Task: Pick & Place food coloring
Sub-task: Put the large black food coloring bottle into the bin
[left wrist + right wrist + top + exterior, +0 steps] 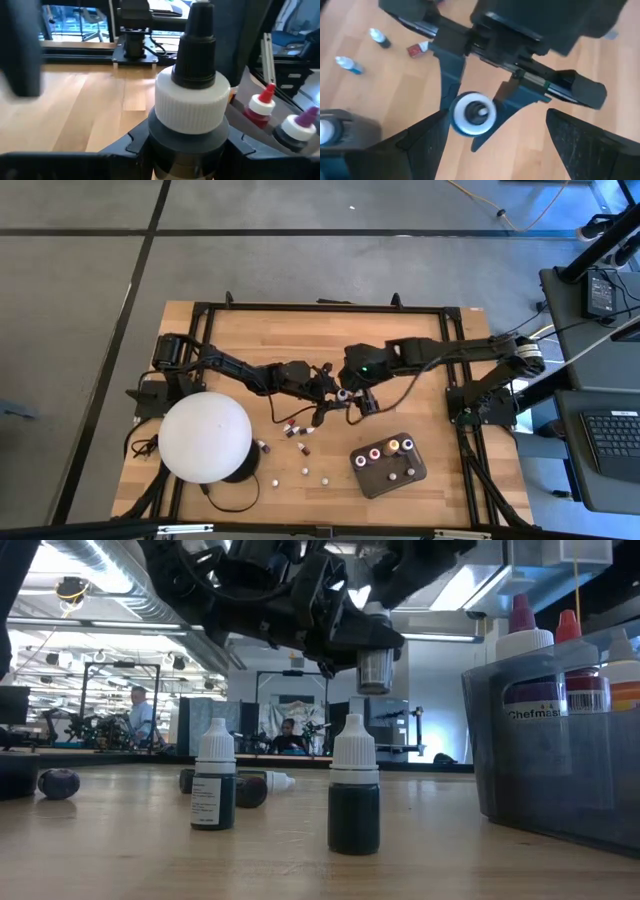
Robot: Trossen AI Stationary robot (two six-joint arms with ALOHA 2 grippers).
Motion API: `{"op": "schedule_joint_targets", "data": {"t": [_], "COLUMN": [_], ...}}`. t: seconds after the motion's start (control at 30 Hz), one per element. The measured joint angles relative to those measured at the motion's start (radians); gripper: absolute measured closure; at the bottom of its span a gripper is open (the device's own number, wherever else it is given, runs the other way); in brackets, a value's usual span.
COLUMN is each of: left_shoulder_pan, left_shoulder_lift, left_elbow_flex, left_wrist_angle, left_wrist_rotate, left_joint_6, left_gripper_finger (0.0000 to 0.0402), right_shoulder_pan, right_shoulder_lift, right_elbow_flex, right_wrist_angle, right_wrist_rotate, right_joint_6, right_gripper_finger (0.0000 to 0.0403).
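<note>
Both arms [240, 370] were matte black and jointed; the right arm [430, 352] bore a small green light and a white collar near its base.

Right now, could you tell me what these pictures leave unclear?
Held bottle, label and contents: in the left wrist view the left gripper covers its body; the low view shows only its lower end.
Tray: in the low view it is cut off by the right edge, so its bottles cannot be counted there.
Table under the white dome: hidden in the high view.
Loose bottles, labels: too small in the high view.
</note>
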Motion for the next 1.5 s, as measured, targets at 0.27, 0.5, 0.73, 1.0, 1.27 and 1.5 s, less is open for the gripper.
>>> {"op": "schedule_joint_targets", "data": {"t": [0.27, 0.5, 0.73, 1.0, 1.27, 1.5], "left_shoulder_pan": [-0.021, -0.019, -0.019, -0.019, -0.020, -0.020], "left_shoulder_lift": [0.000, -0.001, -0.001, -0.001, -0.001, 0.000], "left_elbow_flex": [0.000, 0.000, 0.000, 0.000, 0.000, 0.000], "left_wrist_angle": [-0.010, -0.029, -0.036, -0.037, -0.037, -0.032], "left_wrist_rotate": [-0.002, -0.007, -0.035, -0.047, -0.047, -0.049], "left_joint_6": [0.045, 0.045, 0.046, 0.046, 0.051, 0.062], "left_gripper_finger": [0.0262, 0.0262, 0.0262, 0.0262, 0.0262, 0.0262], "right_shoulder_pan": [-0.013, -0.013, -0.005, 0.008, 0.013, 0.013], "right_shoulder_lift": [0.087, 0.093, 0.093, 0.115, 0.114, 0.113], "right_elbow_flex": [0.076, 0.079, 0.079, 0.081, 0.081, 0.081], "right_wrist_angle": [-0.084, -0.099, -0.074, -0.077, -0.070, -0.079], "right_wrist_rotate": [-0.079, -0.082, -0.112, -0.119, -0.120, -0.116], "right_joint_6": [0.006, 0.030, 0.031, 0.039, 0.046, 0.033], "right_gripper_finger": [0.0087, 0.0155, 0.0199, 0.0205, 0.0228, 0.0280]}}
